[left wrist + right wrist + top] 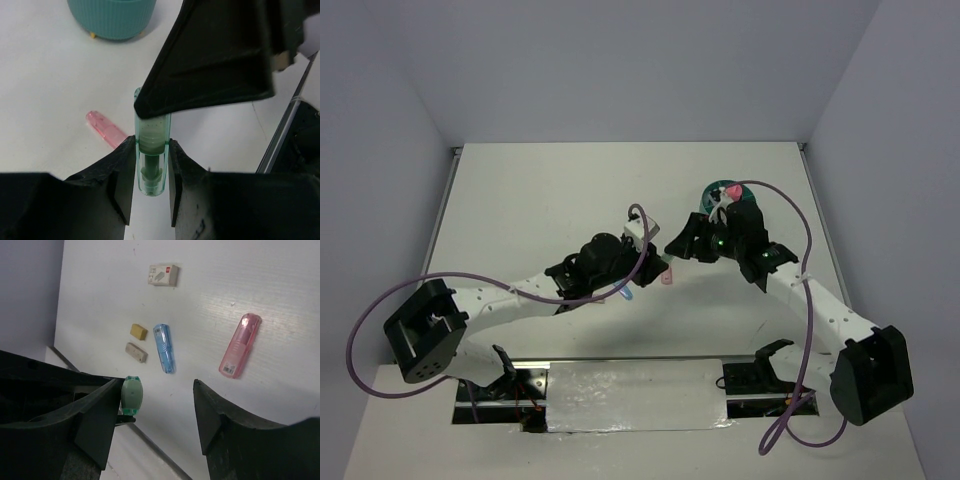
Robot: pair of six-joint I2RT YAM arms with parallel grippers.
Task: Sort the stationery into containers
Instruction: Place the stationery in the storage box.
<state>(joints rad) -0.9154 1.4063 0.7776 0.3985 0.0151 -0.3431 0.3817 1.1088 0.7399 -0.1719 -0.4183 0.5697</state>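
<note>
At the centre of the top view the two grippers stand almost tip to tip, and the handover, if that is the step in hand, turns on one offset. The left gripper [151, 146] is clamped on the lower half of the green capsule [152, 131]. The capsule's long axis runs straight up the left wrist frame, and its free upper end is tucked under one dark finger [210, 55] of the right gripper [157, 390].

In the right wrist view the same capsule shows end-on at lower left, hard by the left-hand finger at the very edge of the gap — far off its middle. Whether it touches that finger cannot be told. The right gripper's fingers stand wide apart with nothing in them. The capsule's axis points roughly at that wrist camera, so the right gripper would likely need to shift toward frame left before closing.

The teal tub [718, 190] sits upper right of centre in the top view, just beyond the right gripper — clearly nearer it than the left one. On the table [280, 290] lie the pink case [240, 345], the blue capsule [164, 348] and the eraser blocks [136, 352].
</note>
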